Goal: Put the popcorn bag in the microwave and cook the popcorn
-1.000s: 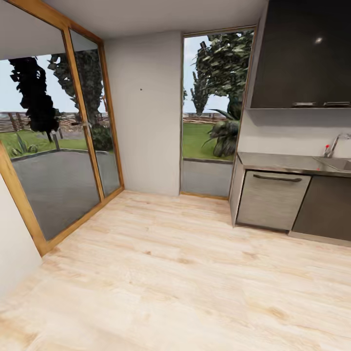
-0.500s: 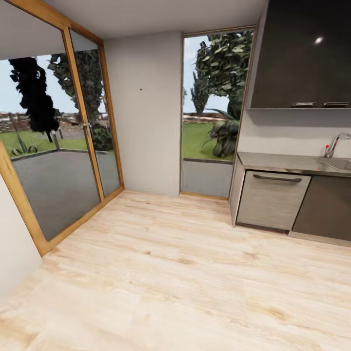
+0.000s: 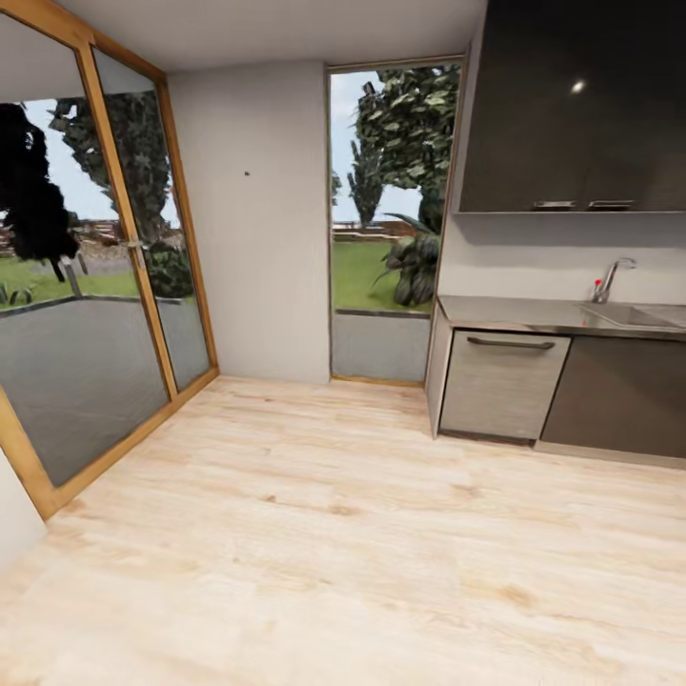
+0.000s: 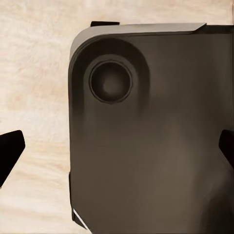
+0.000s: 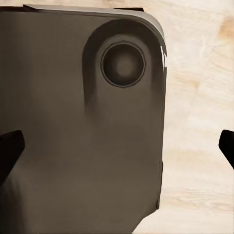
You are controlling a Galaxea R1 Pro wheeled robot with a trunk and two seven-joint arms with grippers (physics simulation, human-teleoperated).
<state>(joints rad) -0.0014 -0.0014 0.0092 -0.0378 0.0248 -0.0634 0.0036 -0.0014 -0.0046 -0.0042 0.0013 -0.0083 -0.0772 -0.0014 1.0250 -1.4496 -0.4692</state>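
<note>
- Kitchen corner, head view: light wood floor (image 3: 314,534) spans the near area; glazed doors (image 3: 86,286) stand on the left, and a narrow window (image 3: 386,219) sits at the far wall.
- Countertop (image 3: 534,314), grey metallic, runs along the right, with sink (image 3: 638,316) and tap (image 3: 610,278) toward its right end; dark upper cabinets (image 3: 572,105) hang above.
- Left gripper (image 4: 117,151): fingertips (image 4: 9,148) wide apart, holding nothing, above the robot's dark base (image 4: 156,131).
- Right gripper (image 5: 117,151): fingertips (image 5: 9,146) wide apart, holding nothing.
</note>
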